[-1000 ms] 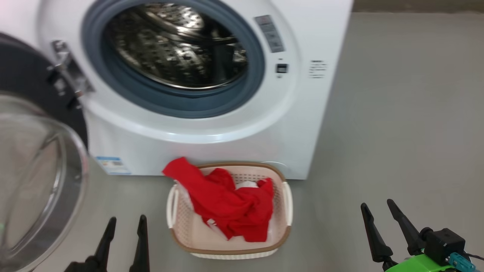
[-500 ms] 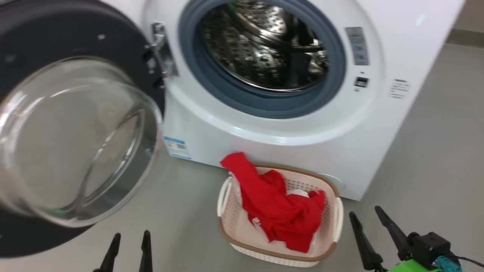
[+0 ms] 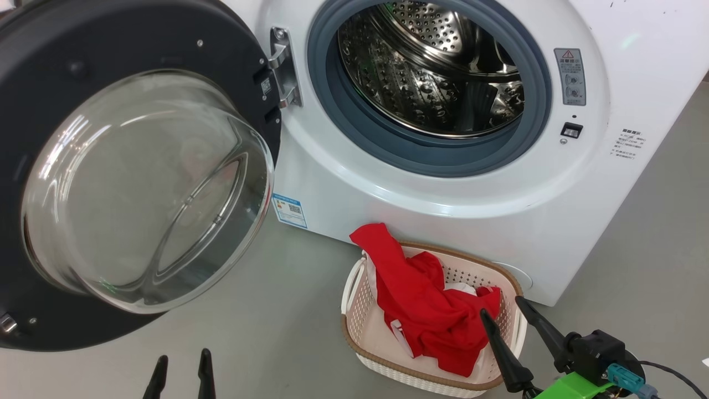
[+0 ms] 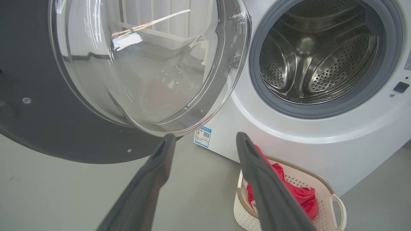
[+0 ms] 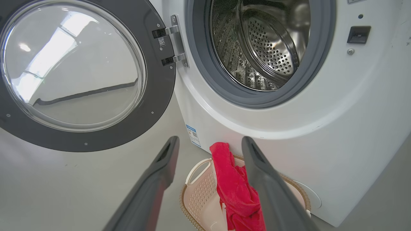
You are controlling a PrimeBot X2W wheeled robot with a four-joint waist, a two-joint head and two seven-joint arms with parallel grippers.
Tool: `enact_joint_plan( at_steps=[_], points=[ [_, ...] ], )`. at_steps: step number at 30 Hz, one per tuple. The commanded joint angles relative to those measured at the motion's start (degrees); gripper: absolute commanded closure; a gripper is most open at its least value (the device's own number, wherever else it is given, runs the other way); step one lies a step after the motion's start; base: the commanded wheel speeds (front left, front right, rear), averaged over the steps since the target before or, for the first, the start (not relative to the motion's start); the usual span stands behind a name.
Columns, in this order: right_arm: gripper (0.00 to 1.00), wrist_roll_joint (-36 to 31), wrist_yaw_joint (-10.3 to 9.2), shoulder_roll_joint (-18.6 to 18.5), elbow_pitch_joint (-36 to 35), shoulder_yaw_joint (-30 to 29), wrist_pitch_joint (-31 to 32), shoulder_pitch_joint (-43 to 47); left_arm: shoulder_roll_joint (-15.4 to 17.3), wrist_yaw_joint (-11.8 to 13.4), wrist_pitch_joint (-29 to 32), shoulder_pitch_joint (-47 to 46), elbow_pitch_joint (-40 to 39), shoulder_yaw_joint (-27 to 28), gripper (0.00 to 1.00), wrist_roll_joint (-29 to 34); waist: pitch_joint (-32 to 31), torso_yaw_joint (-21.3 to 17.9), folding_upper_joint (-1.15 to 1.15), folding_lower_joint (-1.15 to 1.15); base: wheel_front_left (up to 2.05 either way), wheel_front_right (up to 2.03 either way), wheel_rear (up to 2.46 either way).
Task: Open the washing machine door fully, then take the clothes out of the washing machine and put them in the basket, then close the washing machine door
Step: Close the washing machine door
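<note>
The white washing machine (image 3: 421, 221) (image 4: 321, 150) (image 5: 337, 134) stands with its steel drum (image 3: 437, 72) bare inside. Its door (image 3: 33, 66) (image 4: 38, 122) (image 5: 160, 96) hangs swung wide to the left, glass bowl (image 3: 144, 188) facing me. On the floor in front sits the cream basket (image 3: 360, 293) (image 4: 324, 199) (image 5: 199, 195) holding the red clothes (image 3: 426, 310) (image 4: 298, 195) (image 5: 234, 189), one end draped over its far rim. My left gripper (image 3: 181, 361) (image 4: 205, 141) is open and empty, low left below the door. My right gripper (image 3: 504, 307) (image 5: 210, 144) is open and empty, over the basket's right end.
Grey floor (image 3: 266, 310) lies around the basket and under the door. A blue-edged label (image 3: 289, 209) is stuck low on the washer front. A latch slot (image 3: 571, 130) and warning label (image 3: 570, 76) sit to the right of the opening.
The camera has swung left, so the whole scene shifted right and the door's glass bowl came fully into view. My right gripper now overlaps the basket's right end. Both grippers stay open.
</note>
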Motion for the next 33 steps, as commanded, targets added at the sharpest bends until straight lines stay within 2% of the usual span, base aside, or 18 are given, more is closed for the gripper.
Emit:
enact_joint_plan(
  at_steps=[1,8,9,10,11,12,13,18,24,29,33],
  points=[
    [0.00,1.1,0.36,-0.8,-1.1,1.2,-0.4,-2.4,0.4,0.5,-0.3,-0.5,-1.7,1.9,0.00,-0.4,0.0,0.0,0.00,0.00,0.00,0.00,0.00],
    [0.00,1.3,0.36,-0.9,-1.4,0.8,-0.4,-1.9,0.4,0.6,-0.3,-0.9,-2.0,1.6,0.00,-0.6,-0.2,-0.3,0.00,0.00,0.00,0.00,0.00],
    [0.00,1.3,0.36,-0.9,-1.4,0.7,-0.4,-1.8,0.4,0.6,-0.3,-1.0,-2.1,1.5,0.07,-0.7,-0.3,-0.3,0.00,0.00,0.00,0.00,0.00],
    [0.00,1.3,0.36,-0.8,-1.4,0.6,-0.4,-1.7,0.4,0.5,-0.3,-1.0,-2.2,1.4,0.26,-0.8,-0.3,-0.4,0.00,0.00,0.00,0.00,0.00],
    [0.00,1.2,0.36,-0.8,-1.5,0.6,-0.4,-1.6,0.4,0.5,-0.3,-1.1,-2.4,1.4,0.59,-1.1,-0.4,-0.4,0.00,0.00,0.00,0.00,0.00],
    [0.00,1.2,0.36,-0.7,-1.5,0.5,-0.4,-1.5,0.4,0.4,-0.3,-1.3,-2.7,1.4,0.86,-1.5,-0.4,-0.4,0.00,0.00,0.00,0.00,0.00],
    [0.00,1.2,0.36,-0.6,-1.6,0.4,-0.4,-1.4,0.4,0.3,-0.3,-1.5,-3.0,1.6,1.00,-2.1,-0.4,-0.4,0.00,0.00,0.00,0.00,0.00],
    [0.00,0.9,0.36,-0.3,-1.7,0.0,-0.4,-1.4,0.4,-1.6,-0.3,-4.6,-7.1,3.3,1.00,-3.1,0.1,-0.2,0.00,0.00,0.00,0.00,0.00],
    [0.00,0.7,0.36,0.1,-1.8,-0.5,-0.4,-1.6,0.7,-5.3,-0.3,-14.0,-16.4,12.0,1.00,-1.0,1.0,0.2,0.00,0.00,0.00,0.00,0.00],
    [0.00,0.5,0.36,0.4,-2.0,-1.3,-0.4,-1.2,5.1,-7.8,-0.3,-23.0,-21.2,19.0,1.00,1.3,1.7,0.3,0.00,0.00,0.00,0.00,0.00],
    [0.00,0.2,0.36,0.4,-2.4,-2.1,-0.4,-1.3,10.6,-8.7,-0.3,-31.8,-18.0,24.4,1.00,-2.0,2.7,0.6,0.00,0.00,0.00,0.00,0.00]
  ],
)
